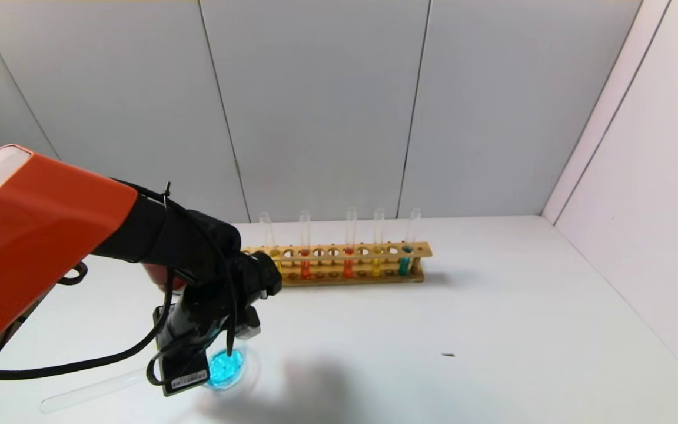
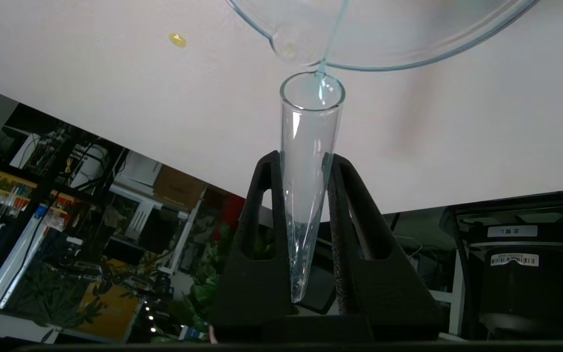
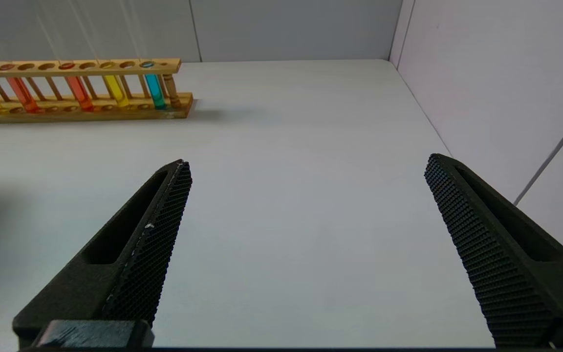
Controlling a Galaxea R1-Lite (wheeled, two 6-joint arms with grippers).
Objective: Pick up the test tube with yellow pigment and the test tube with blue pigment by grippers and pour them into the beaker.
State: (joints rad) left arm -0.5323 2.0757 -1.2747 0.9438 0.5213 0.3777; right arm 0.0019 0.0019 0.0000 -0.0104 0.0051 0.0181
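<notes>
Left wrist view, nearly drained test tube with blue pigment (image 2: 311, 161), mouth at beaker (image 2: 384, 44) rim

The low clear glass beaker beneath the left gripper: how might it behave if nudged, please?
Probably fragile: thin clear glass beaker. Low and wide, it likely slides on the smooth white table rather than tipping. Its blue liquid may slosh while the left gripper pours.

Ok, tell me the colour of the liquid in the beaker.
Teal-blue liquid in the beaker; head view shows it best.
</notes>
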